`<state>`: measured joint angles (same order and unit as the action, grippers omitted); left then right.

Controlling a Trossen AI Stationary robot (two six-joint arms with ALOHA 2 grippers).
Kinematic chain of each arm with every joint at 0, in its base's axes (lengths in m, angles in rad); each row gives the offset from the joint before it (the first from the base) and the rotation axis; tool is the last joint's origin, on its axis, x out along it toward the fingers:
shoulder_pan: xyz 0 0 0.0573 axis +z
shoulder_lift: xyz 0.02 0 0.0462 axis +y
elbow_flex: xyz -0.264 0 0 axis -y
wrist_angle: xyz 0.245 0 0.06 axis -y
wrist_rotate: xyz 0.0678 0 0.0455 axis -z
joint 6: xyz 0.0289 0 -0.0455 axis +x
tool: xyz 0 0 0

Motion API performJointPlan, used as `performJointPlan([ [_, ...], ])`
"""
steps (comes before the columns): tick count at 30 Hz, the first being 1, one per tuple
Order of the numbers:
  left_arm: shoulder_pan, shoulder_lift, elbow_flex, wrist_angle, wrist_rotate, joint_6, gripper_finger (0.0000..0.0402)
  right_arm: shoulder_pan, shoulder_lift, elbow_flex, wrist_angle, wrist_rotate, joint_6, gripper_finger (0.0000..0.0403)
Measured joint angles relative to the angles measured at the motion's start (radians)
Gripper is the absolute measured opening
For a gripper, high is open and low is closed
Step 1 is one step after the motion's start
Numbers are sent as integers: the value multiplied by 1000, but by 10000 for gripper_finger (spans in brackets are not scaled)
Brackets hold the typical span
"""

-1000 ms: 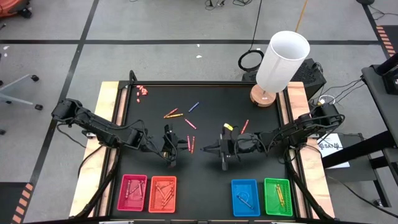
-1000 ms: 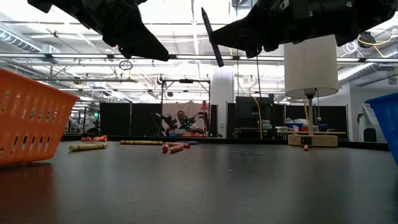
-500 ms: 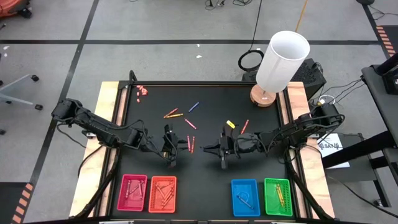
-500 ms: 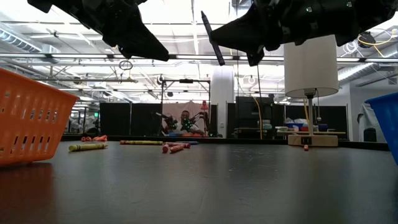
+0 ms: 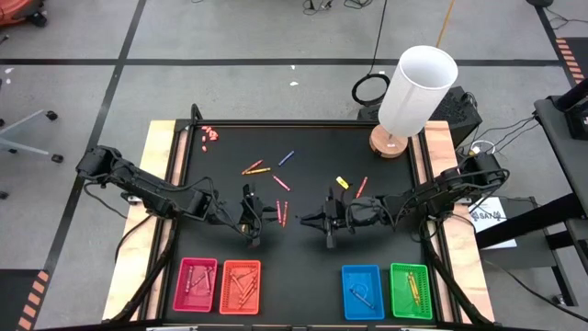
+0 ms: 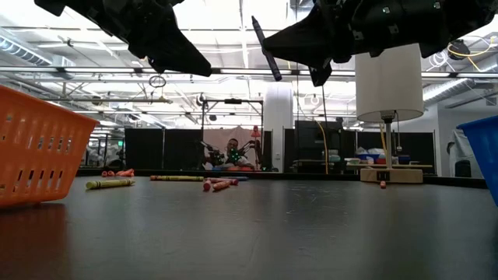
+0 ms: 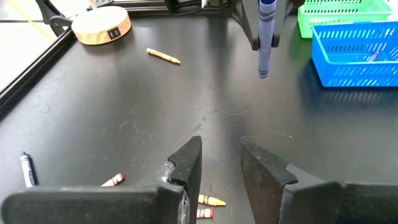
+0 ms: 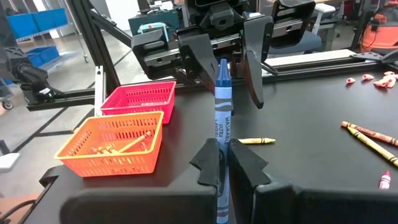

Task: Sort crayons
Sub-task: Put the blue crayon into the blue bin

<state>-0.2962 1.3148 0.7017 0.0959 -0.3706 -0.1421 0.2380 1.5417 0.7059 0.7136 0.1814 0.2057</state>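
My right claw [image 8: 225, 163] clenched on blue crayon [image 8: 222, 102], held above counter [image 5: 312, 184] centre. Left claw [image 7: 219, 158] empty, part open, facing it. Best: keep grip firm, carry to blue tray [image 5: 362, 291], release low inside.

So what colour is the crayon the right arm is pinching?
Blue. The crayon in the right gripper shows best in the right wrist view.

Looks like a robotics lab: taped concrete floor [image 5: 230, 83], ceiling trusses [image 6: 93, 74], black curtains [image 6: 171, 148], another robot rig [image 6: 229, 152] behind.
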Motion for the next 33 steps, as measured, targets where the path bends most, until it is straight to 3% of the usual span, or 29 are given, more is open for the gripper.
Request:
performJointPlan([
  [14,0,0,0,0,0,24,109,74,0,65,-54,1,19,0],
  [20,0,0,0,0,0,24,109,130,0,234,-395,17,83,0],
  [25,0,0,0,0,0,24,109,193,0,408,-743,88,262,0],
  [33,-1,0,0,0,49,26,109,332,-1,592,-1077,197,596,0],
])
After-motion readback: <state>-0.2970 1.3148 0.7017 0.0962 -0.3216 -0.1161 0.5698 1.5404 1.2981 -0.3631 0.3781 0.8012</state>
